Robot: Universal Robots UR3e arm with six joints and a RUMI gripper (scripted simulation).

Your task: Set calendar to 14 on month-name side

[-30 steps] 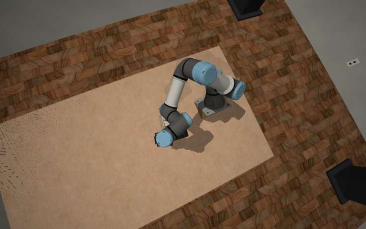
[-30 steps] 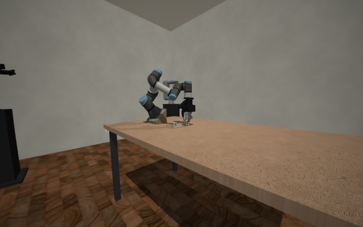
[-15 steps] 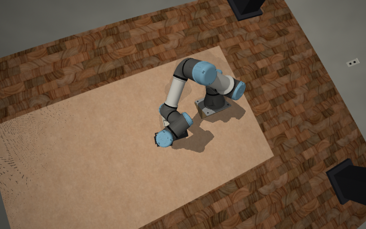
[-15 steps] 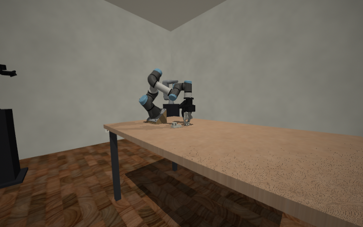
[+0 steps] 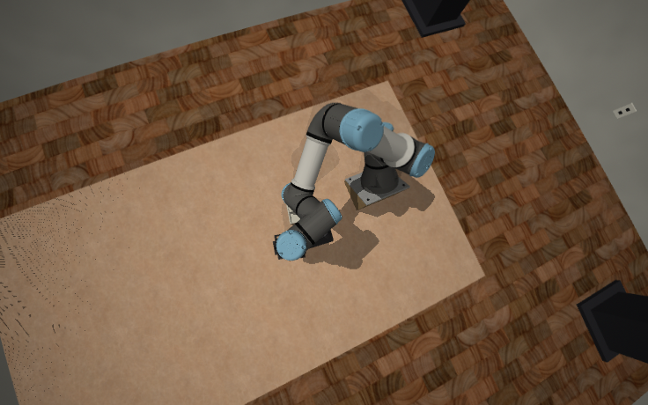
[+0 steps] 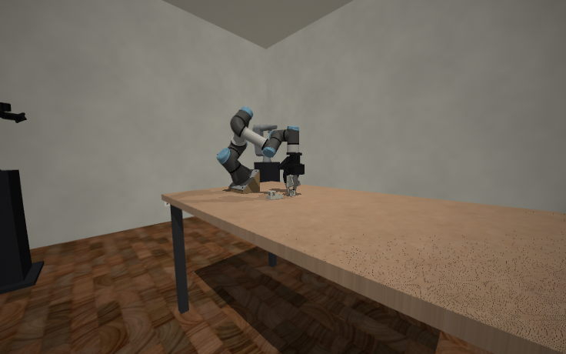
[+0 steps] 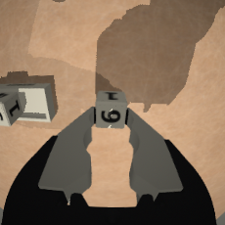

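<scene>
My gripper (image 7: 111,109) (image 6: 291,192) is shut on a small pale digit cube (image 7: 111,113), gripped at its two sides between the grey fingertips. The cube's face toward the wrist camera shows a 6 or 9; a 1 shows on its far top face. It sits at or just above the table top. The pale calendar tray (image 7: 36,100) (image 6: 274,196) lies to the left in the wrist view, with the other cube (image 7: 9,109) in it at the frame's left edge, showing a 1. In the top view the arm hides the gripper and cube; only a corner of the tray (image 5: 292,217) shows.
The arm's base (image 5: 377,188) (image 6: 244,183) stands on a wedge mount near the table's far end. A black box (image 6: 267,170) stands behind the gripper. The long wooden table (image 6: 396,233) stretches toward the camera. Black stands (image 5: 616,320) are on the floor.
</scene>
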